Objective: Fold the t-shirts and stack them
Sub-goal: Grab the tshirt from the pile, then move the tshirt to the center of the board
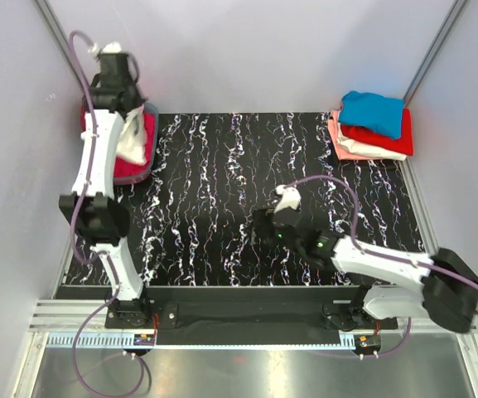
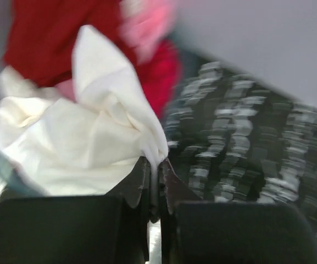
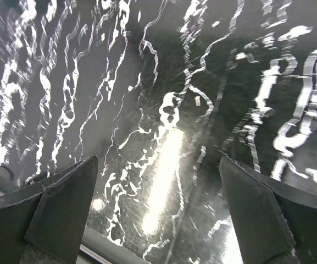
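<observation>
A white t-shirt (image 2: 70, 143) hangs crumpled over a pile of red and pink shirts (image 1: 135, 157) at the table's far left. My left gripper (image 2: 155, 165) is shut on a fold of the white shirt, above that pile; the shirt shows in the top view too (image 1: 131, 141). A stack of folded shirts (image 1: 373, 124), blue on red, white and pink, sits at the far right corner. My right gripper (image 3: 158, 192) is open and empty, low over the bare black marbled mat (image 1: 222, 191) near the front middle; it shows in the top view (image 1: 265, 225).
The pile at the left lies in a grey-rimmed basket (image 1: 149, 112). Metal frame posts (image 1: 433, 50) rise at the back corners. The table's front rail (image 1: 239, 294) runs between the arm bases.
</observation>
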Controlling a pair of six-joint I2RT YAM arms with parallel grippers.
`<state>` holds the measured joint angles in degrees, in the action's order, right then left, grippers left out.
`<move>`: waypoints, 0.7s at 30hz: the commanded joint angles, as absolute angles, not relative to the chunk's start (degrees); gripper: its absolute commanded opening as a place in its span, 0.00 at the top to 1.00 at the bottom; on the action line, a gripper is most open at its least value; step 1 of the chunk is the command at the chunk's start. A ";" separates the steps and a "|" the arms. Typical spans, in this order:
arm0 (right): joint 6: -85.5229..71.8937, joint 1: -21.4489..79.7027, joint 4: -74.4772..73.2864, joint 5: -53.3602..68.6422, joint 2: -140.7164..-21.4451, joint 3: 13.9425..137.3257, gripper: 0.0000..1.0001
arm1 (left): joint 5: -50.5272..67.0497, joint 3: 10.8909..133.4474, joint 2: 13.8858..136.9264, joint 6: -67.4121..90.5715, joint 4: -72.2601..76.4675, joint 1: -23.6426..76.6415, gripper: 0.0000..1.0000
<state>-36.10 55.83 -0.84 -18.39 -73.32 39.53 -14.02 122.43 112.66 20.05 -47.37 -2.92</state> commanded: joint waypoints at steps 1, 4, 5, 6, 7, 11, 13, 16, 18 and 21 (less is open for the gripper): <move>-38.49 55.99 5.09 -25.73 -62.88 34.55 0.00 | -5.63 135.68 98.98 18.73 -43.69 9.38 1.00; -40.68 55.99 4.84 -29.51 -56.63 30.95 0.01 | -0.71 136.16 90.90 18.10 -38.35 14.67 1.00; -41.22 55.99 4.75 -30.31 -55.21 29.28 0.00 | 0.43 134.49 86.53 18.71 -37.28 15.03 1.00; -41.66 55.99 4.66 -31.28 -53.80 28.57 0.00 | 1.92 132.47 84.40 19.33 -36.48 15.03 1.00; -42.97 55.99 4.40 -32.94 -51.09 27.87 0.00 | 3.50 127.40 82.29 19.34 -35.08 15.12 1.00; -44.12 55.99 0.29 -34.80 -44.92 26.54 0.00 | 3.00 112.09 72.45 17.49 -36.20 15.03 0.39; -45.17 56.07 -6.56 -36.29 -41.59 30.21 0.00 | -1.81 104.81 71.02 17.58 -41.27 15.03 0.01; -46.93 55.99 -22.20 -36.83 -35.98 37.67 0.00 | -7.02 98.91 72.59 20.30 -52.27 15.03 0.01; -47.90 56.07 -29.86 -35.17 -32.62 39.81 0.00 | -5.81 93.28 72.25 23.01 -53.35 15.03 0.01; -49.83 55.99 -35.93 -30.51 -27.17 42.27 0.00 | -0.54 77.74 66.90 27.92 -47.41 15.20 0.01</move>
<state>-46.41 55.81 -24.53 -31.94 -31.24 38.57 -3.05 87.94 68.75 22.22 -42.74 15.07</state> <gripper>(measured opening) 0.994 0.984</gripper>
